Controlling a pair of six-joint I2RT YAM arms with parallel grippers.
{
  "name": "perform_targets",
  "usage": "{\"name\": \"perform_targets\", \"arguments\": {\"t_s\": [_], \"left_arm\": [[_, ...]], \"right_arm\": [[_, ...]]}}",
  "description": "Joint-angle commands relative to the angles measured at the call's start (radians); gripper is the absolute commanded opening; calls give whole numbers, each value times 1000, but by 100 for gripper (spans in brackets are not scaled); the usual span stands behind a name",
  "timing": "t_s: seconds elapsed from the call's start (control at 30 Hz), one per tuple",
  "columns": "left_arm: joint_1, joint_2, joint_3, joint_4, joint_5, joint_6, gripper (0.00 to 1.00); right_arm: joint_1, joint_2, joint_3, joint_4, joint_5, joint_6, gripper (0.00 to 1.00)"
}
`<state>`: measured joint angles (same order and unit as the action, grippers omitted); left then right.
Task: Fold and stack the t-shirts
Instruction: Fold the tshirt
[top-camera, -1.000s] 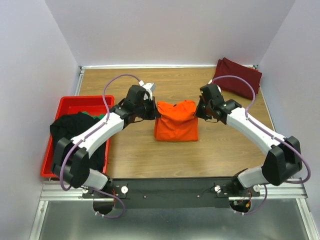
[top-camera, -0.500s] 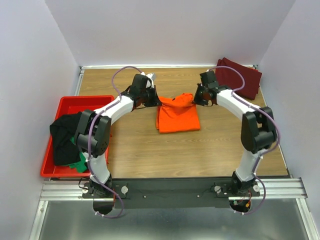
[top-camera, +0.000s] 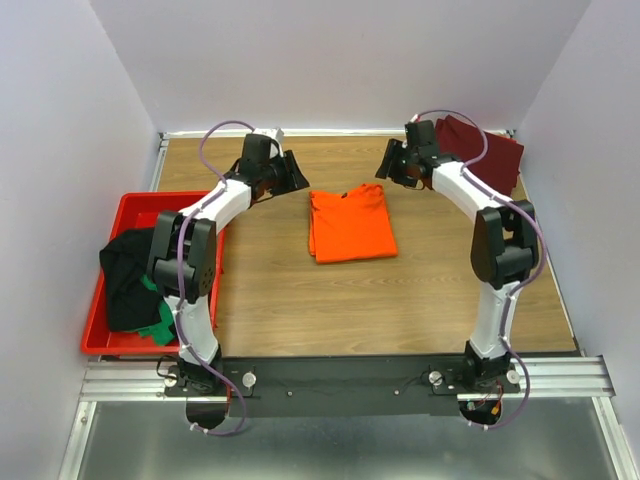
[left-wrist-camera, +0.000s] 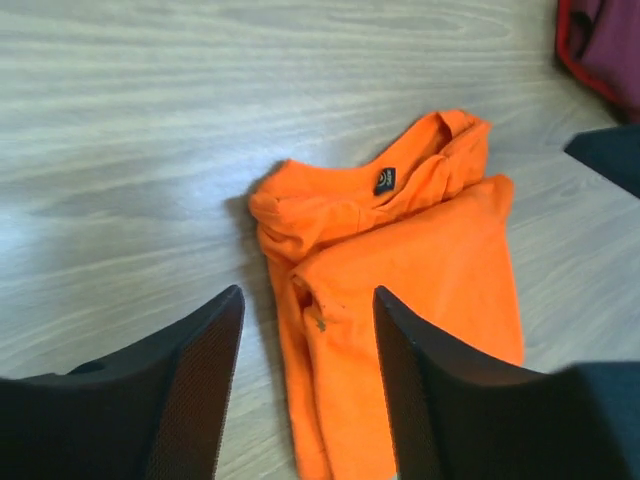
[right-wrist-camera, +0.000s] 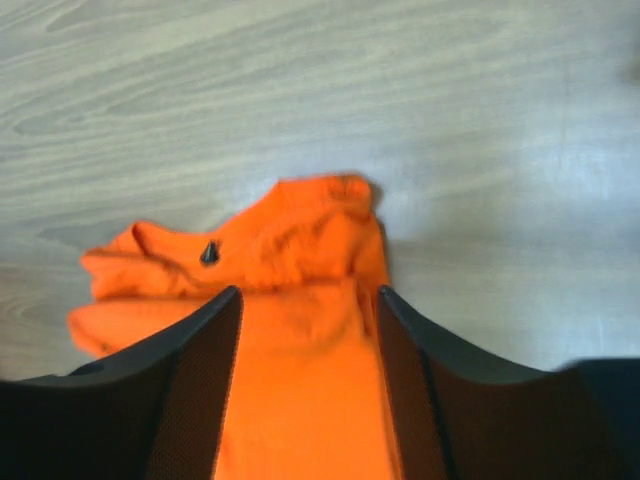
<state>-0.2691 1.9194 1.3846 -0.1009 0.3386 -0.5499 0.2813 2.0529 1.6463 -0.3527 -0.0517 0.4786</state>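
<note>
A bright orange t-shirt (top-camera: 350, 226) lies folded flat in the middle of the table, collar toward the back. My left gripper (top-camera: 296, 176) hovers off its back left corner, open and empty. My right gripper (top-camera: 386, 166) hovers off its back right corner, also open and empty. In the left wrist view the orange t-shirt (left-wrist-camera: 420, 280) lies on the wood below the open gripper (left-wrist-camera: 308, 300). The right wrist view shows the orange t-shirt (right-wrist-camera: 290, 270) under the spread gripper (right-wrist-camera: 308, 296). A dark maroon t-shirt (top-camera: 486, 152) lies at the back right corner.
A red bin (top-camera: 140, 208) stands at the left table edge with a black t-shirt (top-camera: 128, 275) and a green one (top-camera: 156, 326) in it. White walls close in the table on three sides. The wood table (top-camera: 300, 295) shows bare in front of the orange shirt.
Both grippers let go of the orange shirt's back corners, opened, and drew back. The shirt's raised back edge dropped flat on the table.
</note>
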Motion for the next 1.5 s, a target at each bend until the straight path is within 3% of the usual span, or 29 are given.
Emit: {"name": "perform_targets", "arguments": {"t_s": [0.0, 0.03, 0.13, 0.4, 0.67, 0.9, 1.13, 1.23, 1.47], "left_arm": [[-18, -76, 44, -34, -52, 1, 44], [-45, -77, 45, -46, -64, 2, 27], [-106, -73, 65, -117, -125, 4, 0], [-167, 41, 109, -141, -168, -10, 0], [-141, 272, 301, -223, -227, 19, 0], [-108, 371, 402, -258, -224, 34, 0], [-90, 297, 393, -177, -170, 62, 1], [-88, 248, 398, -152, -150, 73, 8], [-90, 219, 377, -158, -145, 65, 9]], "right_arm": [[4, -120, -103, 17, -36, -15, 61], [9, -132, -124, 27, -34, -17, 55], [36, -154, -197, 55, -42, -28, 50], [52, -51, -171, 80, -74, -58, 46], [38, 119, 6, 78, -46, -80, 46], [19, 222, 87, 77, -59, -49, 46], [21, 178, 49, 78, -66, -43, 46], [19, 135, 32, 78, -82, -46, 46], [21, 95, -40, 84, -112, -41, 47]]}}
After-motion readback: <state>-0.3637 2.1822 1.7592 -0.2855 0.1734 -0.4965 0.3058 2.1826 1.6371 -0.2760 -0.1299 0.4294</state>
